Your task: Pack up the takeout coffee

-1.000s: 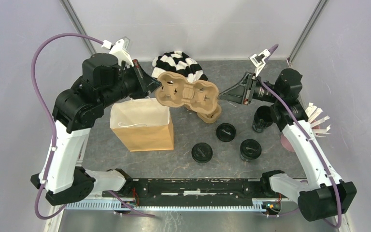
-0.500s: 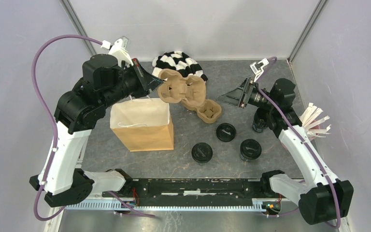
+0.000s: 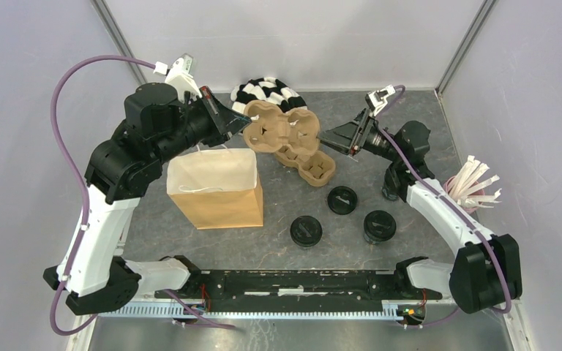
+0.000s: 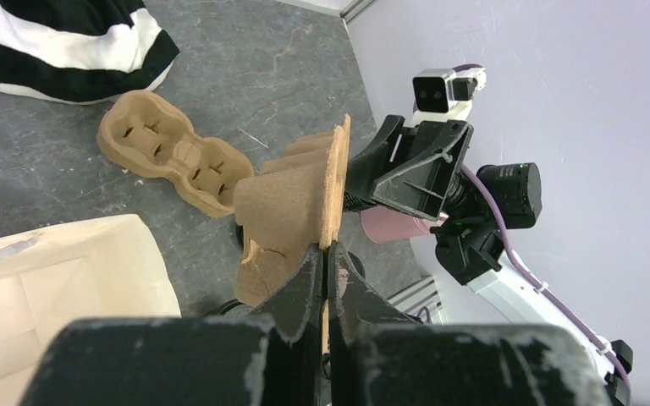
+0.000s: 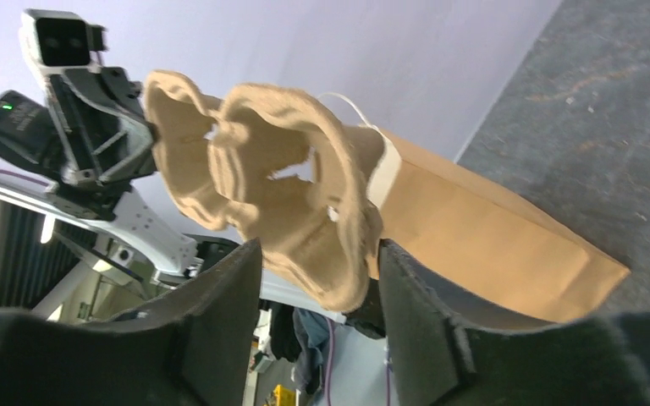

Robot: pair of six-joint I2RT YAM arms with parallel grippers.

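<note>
Where the scene was viewed from above, a ridged moulded-pulp carrier (image 3: 278, 131) was held over the mottled grey table (image 3: 336, 106) by the bent left arm (image 3: 117, 161), while the black lidded coffee cups (image 3: 306, 231) were stood on it right of the paper bag (image 3: 216, 191). From the left wrist, the left gripper (image 4: 328, 252) was pinched on the carrier's thin rim. From the right wrist, the right gripper (image 5: 317, 249) was spread about the carrier's end, lilac wall (image 5: 347, 42) behind.

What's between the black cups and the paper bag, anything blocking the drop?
Nothing visible on the table between the nearest cup and the paper bag, whose mouth stands open. The cardboard carrier, clamped in the left gripper, hangs by the bag's far right corner and could crowd the approach.
</note>
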